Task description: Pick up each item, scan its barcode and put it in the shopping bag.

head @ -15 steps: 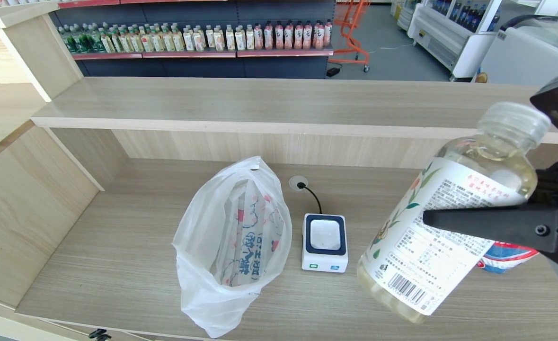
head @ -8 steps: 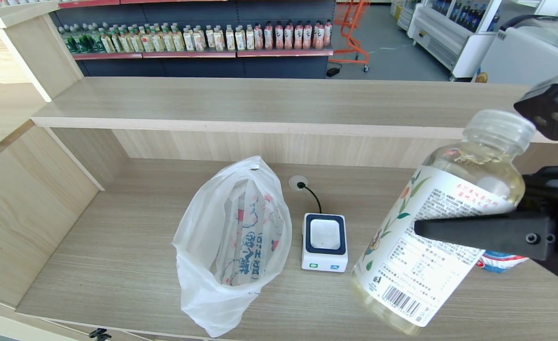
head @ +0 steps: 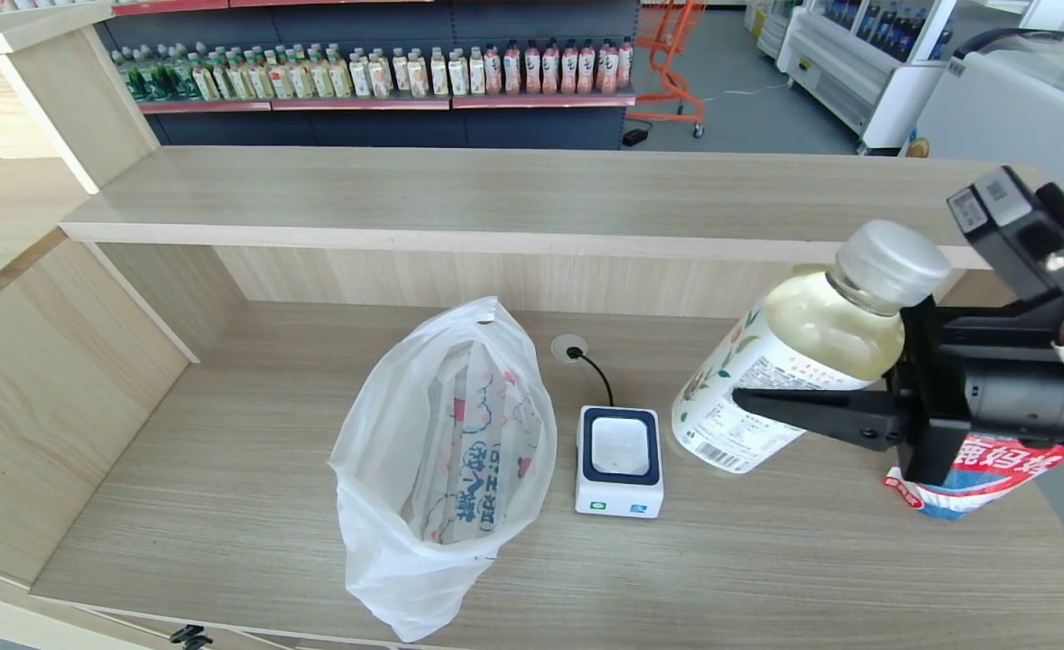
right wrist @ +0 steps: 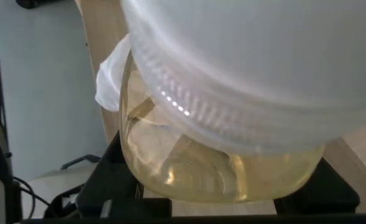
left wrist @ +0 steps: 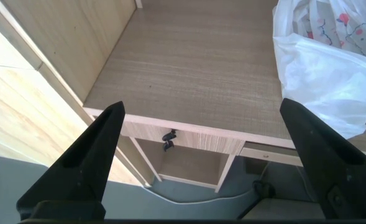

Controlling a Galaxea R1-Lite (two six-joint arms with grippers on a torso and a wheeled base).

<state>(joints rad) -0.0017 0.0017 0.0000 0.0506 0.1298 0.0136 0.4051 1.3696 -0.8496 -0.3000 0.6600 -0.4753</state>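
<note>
Shopping bag (head: 376, 474) holding printed packet (head: 482, 451); pale-liquid bottle (head: 802, 348) in right tool (head: 766, 375)

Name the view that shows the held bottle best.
Head view: the bottle shows whole, label, barcode and cap, tilted in the right gripper. The right wrist view catches its cap and liquid close up; the left wrist view faces the counter and shopping bag.

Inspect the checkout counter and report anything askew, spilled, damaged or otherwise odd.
Nothing is spilled or damaged. The only thing askew is the bottle, held tilted in the right claw above the counter, to the right of the scanner, cap on. The shopping bag stands open with a packet inside.
</note>
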